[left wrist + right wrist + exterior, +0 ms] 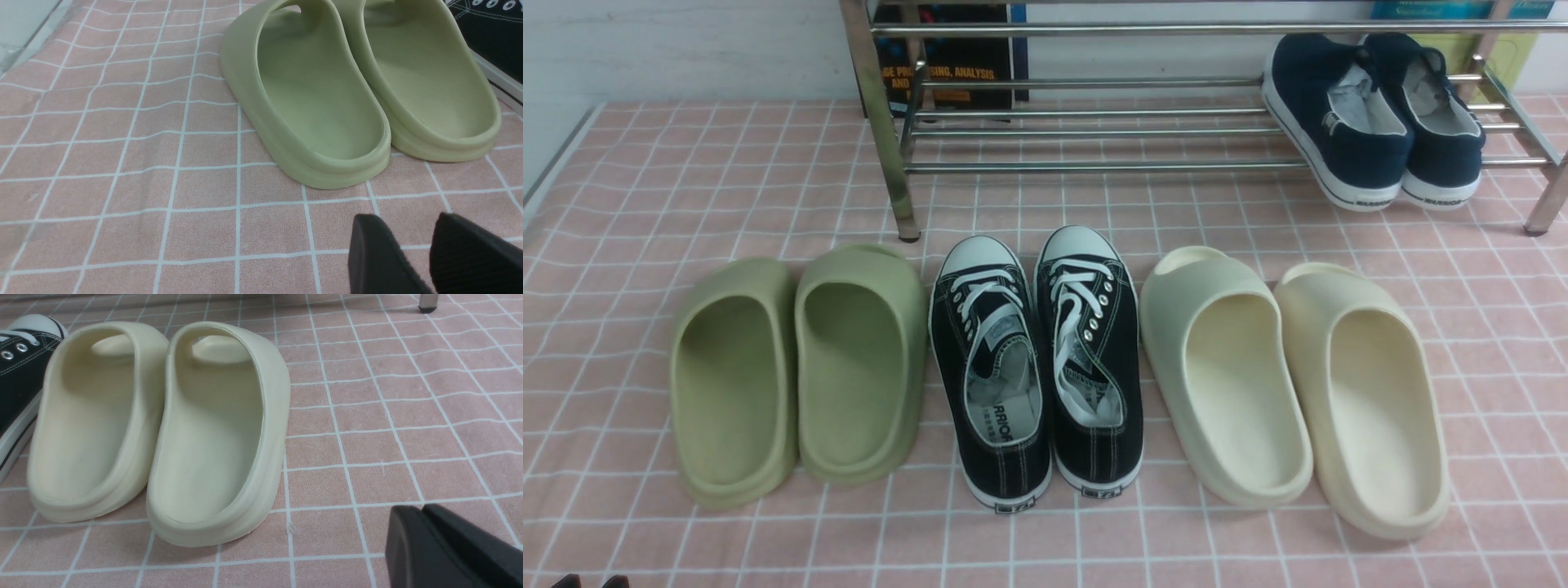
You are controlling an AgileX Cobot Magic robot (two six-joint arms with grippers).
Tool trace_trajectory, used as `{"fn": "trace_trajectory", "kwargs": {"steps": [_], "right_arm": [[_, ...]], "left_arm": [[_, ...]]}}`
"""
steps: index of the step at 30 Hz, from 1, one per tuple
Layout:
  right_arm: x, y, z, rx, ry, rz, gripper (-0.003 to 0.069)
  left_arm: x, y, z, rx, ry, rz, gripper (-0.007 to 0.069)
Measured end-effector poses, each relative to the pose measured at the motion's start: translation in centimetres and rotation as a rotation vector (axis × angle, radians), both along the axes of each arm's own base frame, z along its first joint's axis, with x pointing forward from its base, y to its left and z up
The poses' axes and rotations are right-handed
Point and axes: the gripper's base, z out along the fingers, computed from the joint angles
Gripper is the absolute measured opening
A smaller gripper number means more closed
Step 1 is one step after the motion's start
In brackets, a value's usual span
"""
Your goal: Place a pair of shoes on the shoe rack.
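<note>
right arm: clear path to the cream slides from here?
Probably yes. The right gripper sits low, jaws shut, behind the cream slides' heels, with only bare mat between them; it must open first.

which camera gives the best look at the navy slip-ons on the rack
The front view: both navy slip-ons show whole, side by side on the shoe rack at its right end. The left wrist view shows nothing of them; the right wrist view shows only what looks like a rack foot, no shoes.
</note>
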Motion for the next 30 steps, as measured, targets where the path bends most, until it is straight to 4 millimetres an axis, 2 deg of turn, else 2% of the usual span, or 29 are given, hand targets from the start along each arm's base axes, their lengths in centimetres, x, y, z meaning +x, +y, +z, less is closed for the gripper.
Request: {"fn": "trace_trajectory", "kwargs": {"steps": [30], "right_arm": [[0.0, 0.0, 0.0, 0.001, 0.0, 0.0, 0.0069]], "left_arm": [[0.0, 0.0, 0.0, 0.0, 0.0, 0.0, 0.0239]]}}
